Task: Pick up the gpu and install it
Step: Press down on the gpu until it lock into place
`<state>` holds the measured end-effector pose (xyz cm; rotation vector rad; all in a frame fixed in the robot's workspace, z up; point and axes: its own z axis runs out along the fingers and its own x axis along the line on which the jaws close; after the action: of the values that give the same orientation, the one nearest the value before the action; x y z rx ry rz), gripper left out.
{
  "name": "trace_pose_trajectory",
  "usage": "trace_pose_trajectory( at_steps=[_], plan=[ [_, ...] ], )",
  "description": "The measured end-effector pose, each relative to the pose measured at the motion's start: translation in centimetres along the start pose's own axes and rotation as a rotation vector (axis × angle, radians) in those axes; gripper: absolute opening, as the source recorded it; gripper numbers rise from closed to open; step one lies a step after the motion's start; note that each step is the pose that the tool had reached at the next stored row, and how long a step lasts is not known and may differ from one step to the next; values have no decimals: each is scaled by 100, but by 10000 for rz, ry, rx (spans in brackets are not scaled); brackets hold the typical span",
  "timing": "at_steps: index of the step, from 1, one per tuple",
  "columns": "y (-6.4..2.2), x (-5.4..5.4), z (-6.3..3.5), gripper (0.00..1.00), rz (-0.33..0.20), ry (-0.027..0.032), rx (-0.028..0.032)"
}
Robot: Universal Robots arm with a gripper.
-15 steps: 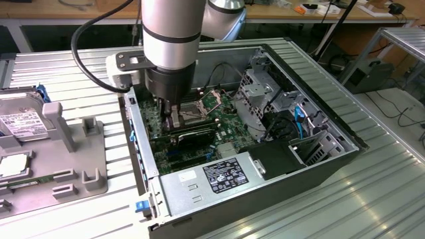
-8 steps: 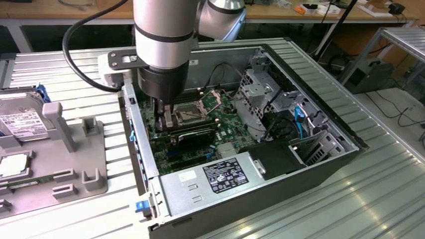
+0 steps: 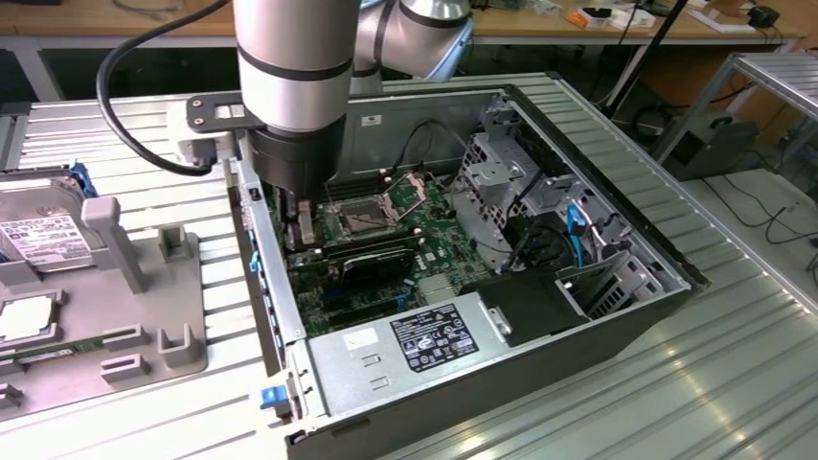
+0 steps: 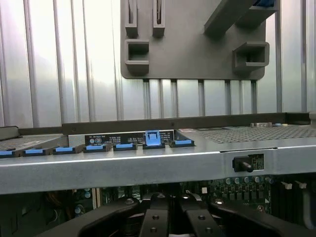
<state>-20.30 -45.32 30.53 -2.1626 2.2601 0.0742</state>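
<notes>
One arm: we see it reaching steeply down into the open computer case [image 3: 601, 316], wrist over the case's wall on the exterior view's left.
End effector [image 3: 303, 228]: inside the case, well above the motherboard [image 3: 383, 206], beside the CPU socket [image 3: 362, 218]; in the wrist view its dark fingers [image 4: 153, 223] sit pressed together, so we call it closed tight, with nothing we can make out between them.
Gpu [image 3: 374, 261]: thin black card standing on edge on the motherboard, just in front of the end effector and apart from it; whether it is fully seated we cannot tell.
Gpu look: black face sideways, long narrow rectangle; bracket end hidden from us.
Case edges: blue slot clips [image 4: 123, 146] line the rear wall, close under the wrist camera; the drive cage [image 3: 505, 187] and power supply [image 3: 409, 350] box in the other sides.
Open room: tight around the card, free above the case.
Desk [image 3: 715, 383]: ribbed metal, carries the case and a grey fixture tray [image 3: 141, 307] holding a hard drive [image 3: 38, 235].
</notes>
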Motion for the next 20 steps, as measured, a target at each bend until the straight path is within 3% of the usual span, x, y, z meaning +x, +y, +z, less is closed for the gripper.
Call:
trace_pose_trajectory(
  at_steps=[4,7,12,20],
  plan=[
    [3,0,-1,10,0,19,-10],
    [8,0,-1,10,2,25,-50],
    [20,1,0,10,8,32,-223],
    [22,2,0,10,10,33,-237]
  ],
)
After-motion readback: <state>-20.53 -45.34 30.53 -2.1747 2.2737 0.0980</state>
